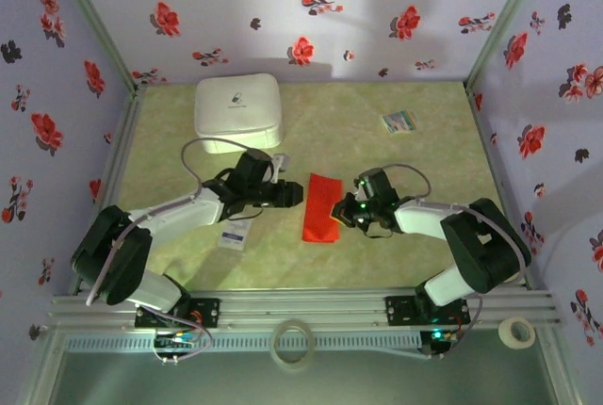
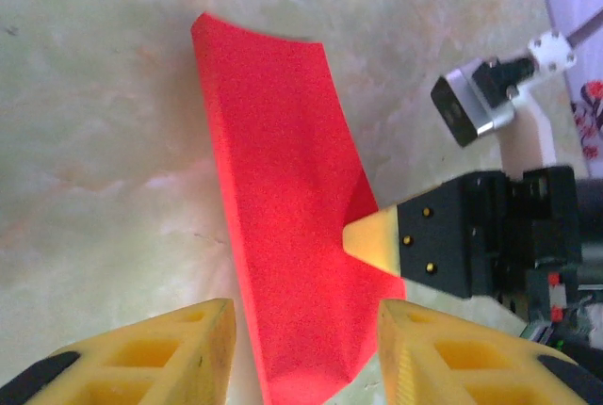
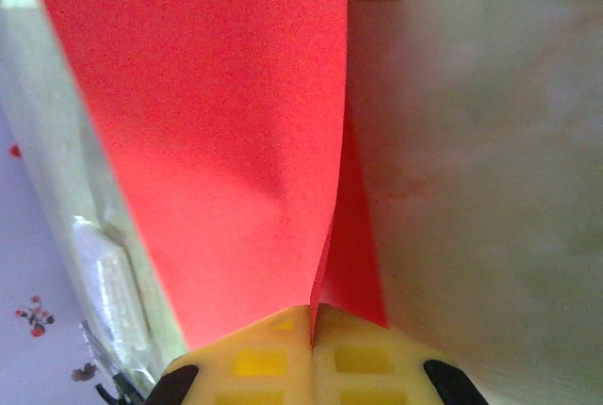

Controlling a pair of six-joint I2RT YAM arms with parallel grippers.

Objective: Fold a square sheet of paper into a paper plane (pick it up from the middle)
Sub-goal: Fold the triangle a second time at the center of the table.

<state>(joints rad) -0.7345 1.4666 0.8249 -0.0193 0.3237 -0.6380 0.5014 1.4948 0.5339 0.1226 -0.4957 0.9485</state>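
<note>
Bright red thin paper sheet (image 1: pixel 320 207) (image 2: pixel 283 235) (image 3: pixel 217 113), folded into a long strip, is lying on the pale green table (image 1: pixel 377 151) between the arms, the right gripper (image 1: pixel 341 212) (image 3: pixel 311 315) is pinching its right edge, and the left gripper (image 1: pixel 294 195) (image 2: pixel 306 330) is hovering spread open at its left edge.

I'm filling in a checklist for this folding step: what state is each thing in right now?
red paper sheet: folded double into a strip, one edge pinched.
right gripper: shut on the red paper sheet.
left gripper: open, gripping nothing.
white box: closed.
multicoloured card: lying flat.
</note>
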